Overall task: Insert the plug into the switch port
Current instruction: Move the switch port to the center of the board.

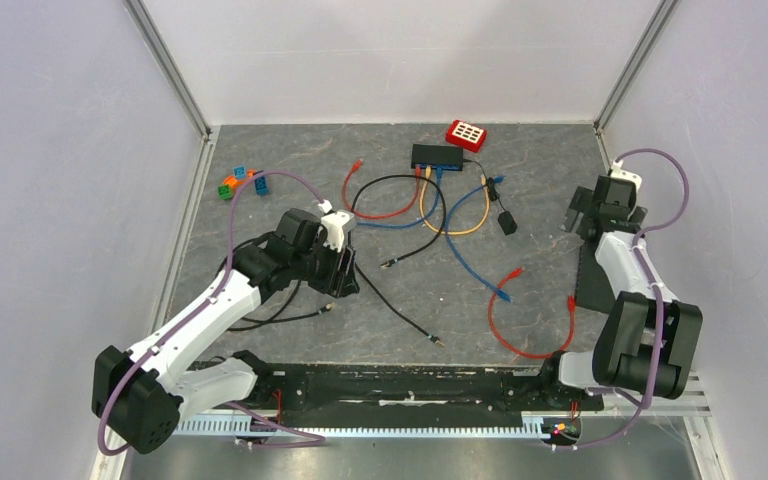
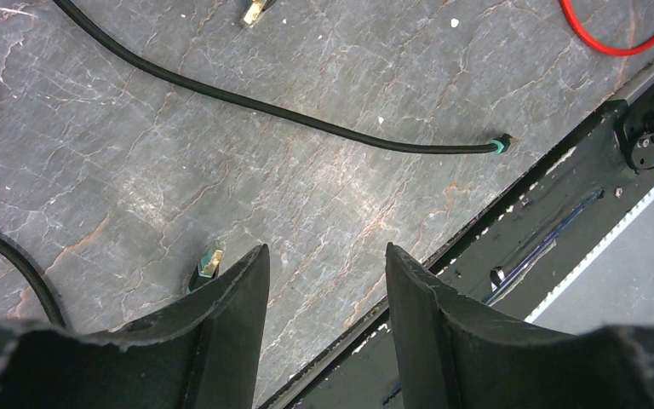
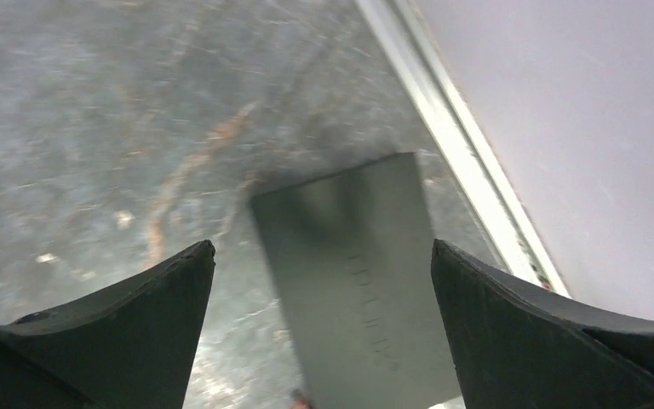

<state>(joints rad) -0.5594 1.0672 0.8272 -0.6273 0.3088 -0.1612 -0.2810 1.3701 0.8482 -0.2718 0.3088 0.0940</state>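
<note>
Top view: the switch [image 1: 436, 155] sits near the table's [image 1: 550, 165] far edge, with cables [image 1: 470, 263] sprawled before it

Left wrist: the left gripper [image 2: 324, 264] is open and empty, a plug [image 2: 210, 262] just beside one finger

Right wrist: the right gripper [image 3: 322, 256] is spread wide above a dark plate [image 3: 358, 281] at the right edge

We see a table [image 2: 324, 196] with a grey, stone-like veined top and faint sheen. The black cable [image 2: 247, 104] looks smooth and rubbery; the left fingers [image 2: 230, 324] are matt black plastic, rough-edged.
</note>
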